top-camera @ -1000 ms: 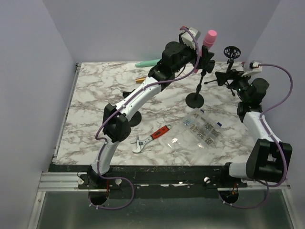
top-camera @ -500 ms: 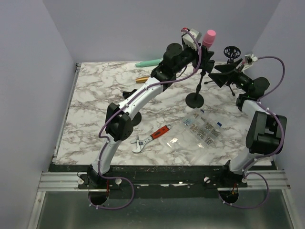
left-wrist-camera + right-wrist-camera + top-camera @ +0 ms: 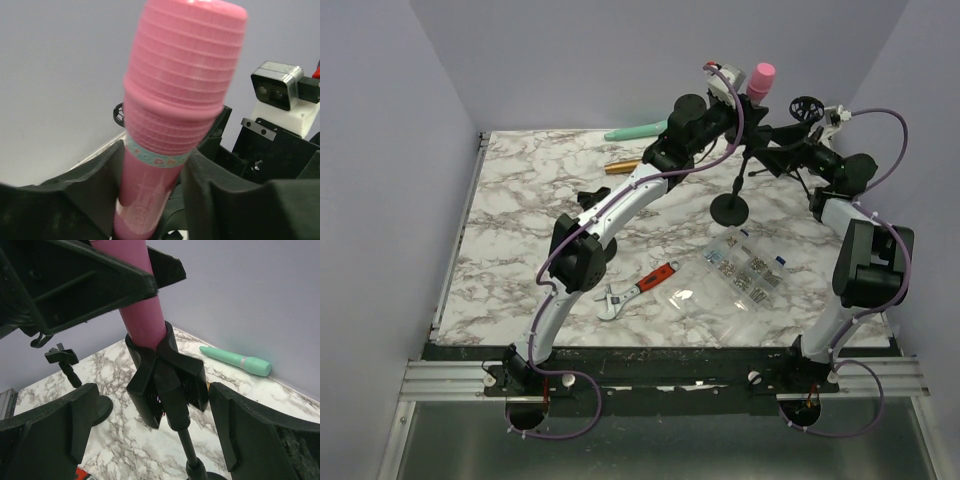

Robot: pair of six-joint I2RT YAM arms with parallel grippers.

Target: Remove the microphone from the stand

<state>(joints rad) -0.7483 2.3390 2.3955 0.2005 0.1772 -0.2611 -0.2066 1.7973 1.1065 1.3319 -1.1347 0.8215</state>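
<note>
Nearest your side of the stand (image 3: 732,208) lie an adjustable wrench (image 3: 638,290) and a clear parts organizer (image 3: 745,268), the organizer just in front of the stand's base. To the left of the stand are the left arm, another stand and an orange microphone. To its right, the right arm fills the gap up to the table edge.

The right gripper (image 3: 160,432) is spread wide, one finger on each side of the stand's clip (image 3: 165,375) and touching neither. The pink microphone (image 3: 145,315) sits upright in that clip. Above the clip, the left gripper (image 3: 150,192) pinches the microphone's body, its fingers (image 3: 97,182) pressed to both sides below the ribbed head.

Behind and left of the stand, a green microphone (image 3: 635,131) lies by the back wall. A third stand (image 3: 807,108) is behind and right, partly covered by the right arm.

From above you see only the pink head; the left gripper hides the body. The clip hides the microphone's lower end.
</note>
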